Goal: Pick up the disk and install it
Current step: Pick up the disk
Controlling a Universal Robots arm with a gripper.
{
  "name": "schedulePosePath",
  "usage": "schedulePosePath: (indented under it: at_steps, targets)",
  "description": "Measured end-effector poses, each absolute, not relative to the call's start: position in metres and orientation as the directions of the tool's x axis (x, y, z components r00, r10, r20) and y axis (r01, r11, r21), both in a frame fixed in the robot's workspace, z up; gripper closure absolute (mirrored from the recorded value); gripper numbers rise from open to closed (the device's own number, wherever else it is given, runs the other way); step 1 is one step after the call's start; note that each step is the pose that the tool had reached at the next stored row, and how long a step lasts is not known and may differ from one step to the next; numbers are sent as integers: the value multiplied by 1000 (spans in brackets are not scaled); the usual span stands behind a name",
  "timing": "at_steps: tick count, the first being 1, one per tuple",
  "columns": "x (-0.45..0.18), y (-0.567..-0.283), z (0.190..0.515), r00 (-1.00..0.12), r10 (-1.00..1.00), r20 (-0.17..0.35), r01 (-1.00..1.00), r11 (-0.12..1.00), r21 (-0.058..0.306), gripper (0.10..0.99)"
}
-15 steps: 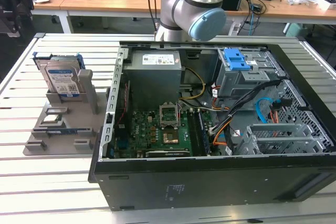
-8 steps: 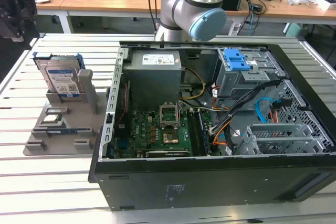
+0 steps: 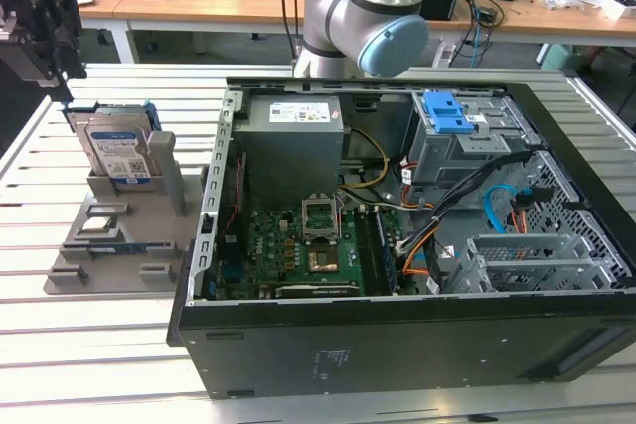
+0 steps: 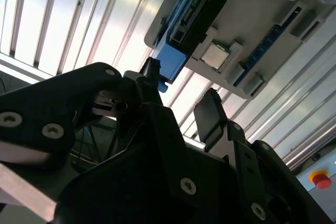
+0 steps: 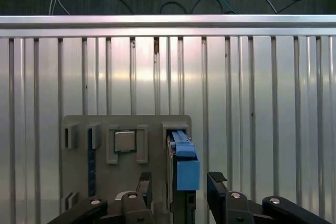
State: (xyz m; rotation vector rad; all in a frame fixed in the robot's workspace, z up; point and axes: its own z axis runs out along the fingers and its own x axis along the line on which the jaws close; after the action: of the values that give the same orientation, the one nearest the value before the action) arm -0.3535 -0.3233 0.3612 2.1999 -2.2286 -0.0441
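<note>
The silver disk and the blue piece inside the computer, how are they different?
The silver rectangular disk in its blue plastic frame stands upright in the grey slotted stand, outside the black computer case; the blue plastic latch piece lies atop the grey metal drive bay inside it. The disk is mostly silver with a white-and-blue label; the latch piece is all blue. Both have blue plastic.

Robotics lab or electronics workshop — slatted aluminium worktable (image 3: 109,345), open desktop computer case (image 3: 397,345) with bare motherboard (image 3: 298,245), robot arm (image 3: 368,17) rising behind it, wooden desks (image 3: 179,5) strewn with cables and boxes — red push-button (image 4: 321,178) on a yellow base.
</note>
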Motion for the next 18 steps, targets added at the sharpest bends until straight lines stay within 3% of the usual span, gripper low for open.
schedulePosePath:
  at_steps: [18]
  targets:
    - [-342, -319, 341, -13, -1000, -4, -1000, 13, 27, 545]
